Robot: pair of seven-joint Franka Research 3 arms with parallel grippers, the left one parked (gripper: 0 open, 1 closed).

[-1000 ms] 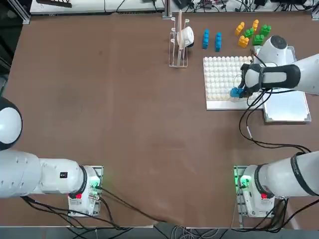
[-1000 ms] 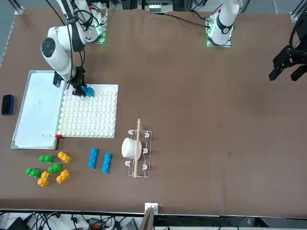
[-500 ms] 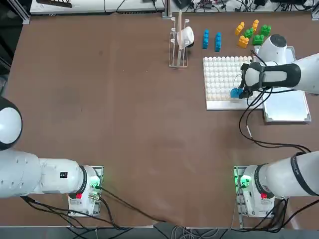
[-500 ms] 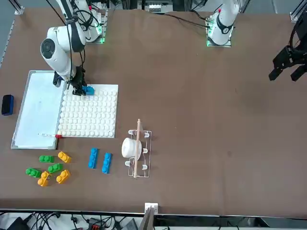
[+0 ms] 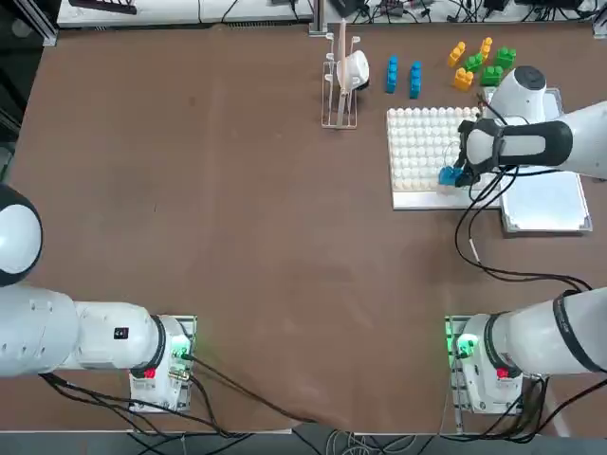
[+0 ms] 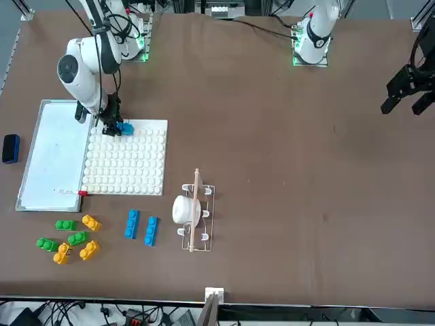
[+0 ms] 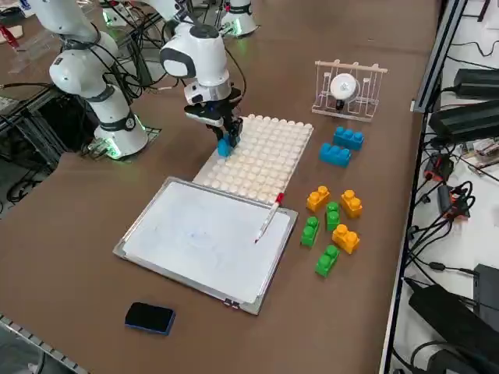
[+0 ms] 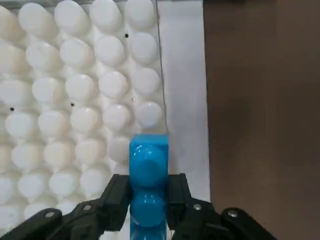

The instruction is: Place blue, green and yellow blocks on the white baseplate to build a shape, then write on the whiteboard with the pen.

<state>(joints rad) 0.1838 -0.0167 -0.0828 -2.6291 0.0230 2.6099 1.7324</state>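
My right gripper (image 5: 457,175) (image 6: 117,128) (image 7: 227,141) (image 8: 148,202) is shut on a blue block (image 5: 449,176) (image 6: 125,128) (image 7: 224,147) (image 8: 148,167), holding it over the near right corner of the white baseplate (image 5: 417,152) (image 6: 132,163) (image 7: 261,160) (image 8: 65,95). Whether the block touches the studs I cannot tell. Two more blue blocks (image 5: 403,76) (image 6: 141,226) (image 7: 341,146) lie beyond the plate, with green and yellow blocks (image 5: 482,64) (image 6: 69,240) (image 7: 331,226) beside them. The whiteboard (image 5: 550,204) (image 6: 51,156) (image 7: 203,241) lies right of the plate. The pen (image 6: 70,192) (image 7: 267,219) rests on its far edge.
A wire rack holding a white cup (image 5: 343,71) (image 6: 190,210) (image 7: 347,86) stands left of the loose blue blocks. A dark blue eraser (image 6: 10,148) (image 7: 150,317) lies past the whiteboard's outer side. Black cables (image 5: 493,256) trail from the right arm over the table.
The gripper with the blue block has not moved. Nothing else has moved.
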